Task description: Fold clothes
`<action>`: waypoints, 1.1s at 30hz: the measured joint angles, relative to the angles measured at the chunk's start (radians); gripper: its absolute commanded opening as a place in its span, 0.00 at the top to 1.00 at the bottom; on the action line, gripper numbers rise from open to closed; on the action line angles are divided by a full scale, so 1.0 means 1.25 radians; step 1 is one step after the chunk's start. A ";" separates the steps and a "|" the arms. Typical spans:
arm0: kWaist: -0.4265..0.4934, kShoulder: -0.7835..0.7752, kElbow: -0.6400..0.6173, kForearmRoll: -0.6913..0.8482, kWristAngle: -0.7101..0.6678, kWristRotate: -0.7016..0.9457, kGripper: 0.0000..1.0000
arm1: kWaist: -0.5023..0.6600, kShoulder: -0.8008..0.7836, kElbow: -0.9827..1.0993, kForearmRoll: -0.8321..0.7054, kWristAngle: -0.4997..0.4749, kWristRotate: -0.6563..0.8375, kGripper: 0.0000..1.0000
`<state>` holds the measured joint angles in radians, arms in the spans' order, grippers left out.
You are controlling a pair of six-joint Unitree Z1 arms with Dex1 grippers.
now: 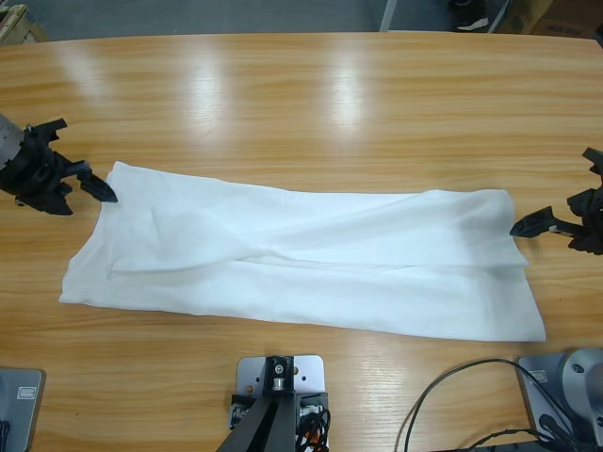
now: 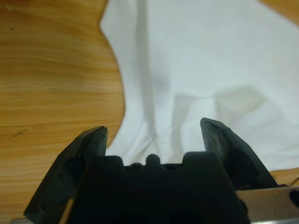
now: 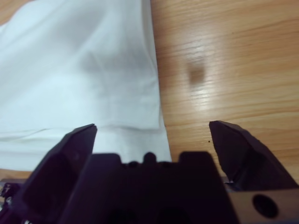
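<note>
Plain white soft fabric garment (image 1: 311, 259), folded into a long band, no print or lettering showing; pale grey shading along creases and overlapping layers. In the left wrist view, same white cloth (image 2: 205, 70) with a faint yellowish-grey patch near a fold. In the right wrist view, white cloth (image 3: 79, 70) with soft grey shadow across the middle. Long wooden table (image 1: 311, 104) in warm orange-brown, streaked with darker grain lines and pale glossy reflections; one small dark smudge on the wood in the right wrist view. Matte black two-jawed left gripper (image 1: 89, 184). Matte black two-jawed right gripper (image 1: 542, 221).
</note>
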<state>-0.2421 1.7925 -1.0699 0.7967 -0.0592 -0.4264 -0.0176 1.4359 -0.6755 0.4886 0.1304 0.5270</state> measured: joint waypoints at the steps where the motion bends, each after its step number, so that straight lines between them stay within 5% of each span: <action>1: 0.002 0.002 0.007 -0.001 0.001 0.016 0.22 | 0.000 0.001 0.000 -0.001 0.000 0.000 0.00; 18: 0.005 0.052 0.079 -0.129 -0.023 0.045 0.23 | 0.000 0.003 0.000 -0.004 0.000 0.000 0.01; 25: 0.005 0.051 0.094 -0.155 -0.079 0.047 0.59 | 0.000 0.003 0.000 -0.005 0.000 0.000 0.01; 28: 0.005 0.051 0.101 -0.160 -0.088 0.052 1.00 | 0.000 0.003 0.000 -0.007 0.000 0.000 0.01; 33: 0.005 0.051 0.113 -0.161 -0.100 0.059 1.00 | 0.000 0.003 0.000 -0.007 0.000 0.000 0.03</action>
<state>-0.2361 1.8562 -0.9288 0.5958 -0.1842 -0.3532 -0.0176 1.4394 -0.6755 0.4801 0.1304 0.5270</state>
